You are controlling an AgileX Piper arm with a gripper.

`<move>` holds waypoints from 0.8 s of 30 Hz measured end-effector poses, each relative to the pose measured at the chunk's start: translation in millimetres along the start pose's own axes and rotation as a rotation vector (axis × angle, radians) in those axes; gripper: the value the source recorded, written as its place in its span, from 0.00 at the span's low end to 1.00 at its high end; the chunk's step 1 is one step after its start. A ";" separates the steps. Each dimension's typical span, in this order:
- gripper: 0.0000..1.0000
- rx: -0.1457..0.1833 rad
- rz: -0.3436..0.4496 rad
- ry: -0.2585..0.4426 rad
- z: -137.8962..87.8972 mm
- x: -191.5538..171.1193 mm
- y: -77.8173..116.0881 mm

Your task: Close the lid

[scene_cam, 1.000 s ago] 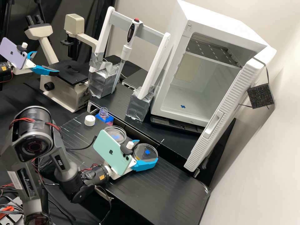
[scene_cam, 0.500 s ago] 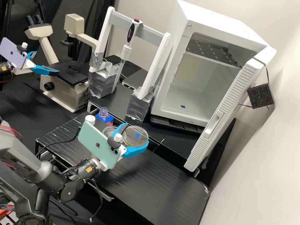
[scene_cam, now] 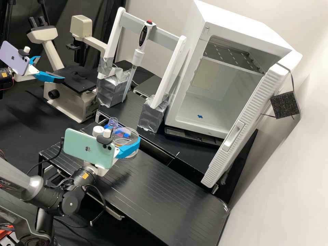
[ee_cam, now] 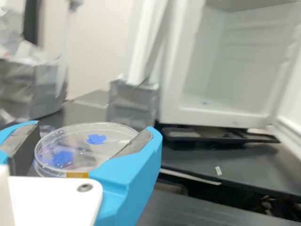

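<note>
My gripper (scene_cam: 125, 135) is over the back left part of the low black bench in the high view, shut on a clear round lid (scene_cam: 130, 132). In the wrist view the gripper (ee_cam: 93, 131) has one blue finger on either side of the lid (ee_cam: 113, 129), which bears a blue mark and a strip of orange tape. A clear round dish (scene_cam: 132, 156) lies on the bench beneath, overlapped by the lid and partly hidden by a finger. Whether lid and dish touch, I cannot tell.
Left of the lid are a white cap (scene_cam: 98, 130) and a clear bottle neck (scene_cam: 113, 122). Behind stands a white frame on silver-wrapped blocks (scene_cam: 151, 114). An open white incubator (scene_cam: 191, 125) is at the right; a microscope (scene_cam: 70, 102) stands back left.
With the lid in its fingers, my gripper has moved left and somewhat back across the bench, from beside the dish to over it. The phone on the wrist has turned.
</note>
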 end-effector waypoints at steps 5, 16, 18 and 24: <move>0.00 -0.009 -0.061 0.026 -2.3 1.2 -6.1; 0.00 0.054 -0.100 0.026 8.7 14.4 -15.1; 0.00 0.058 -0.082 0.016 10.7 15.9 -14.4; 0.00 0.078 -0.055 -0.006 14.3 17.6 -12.8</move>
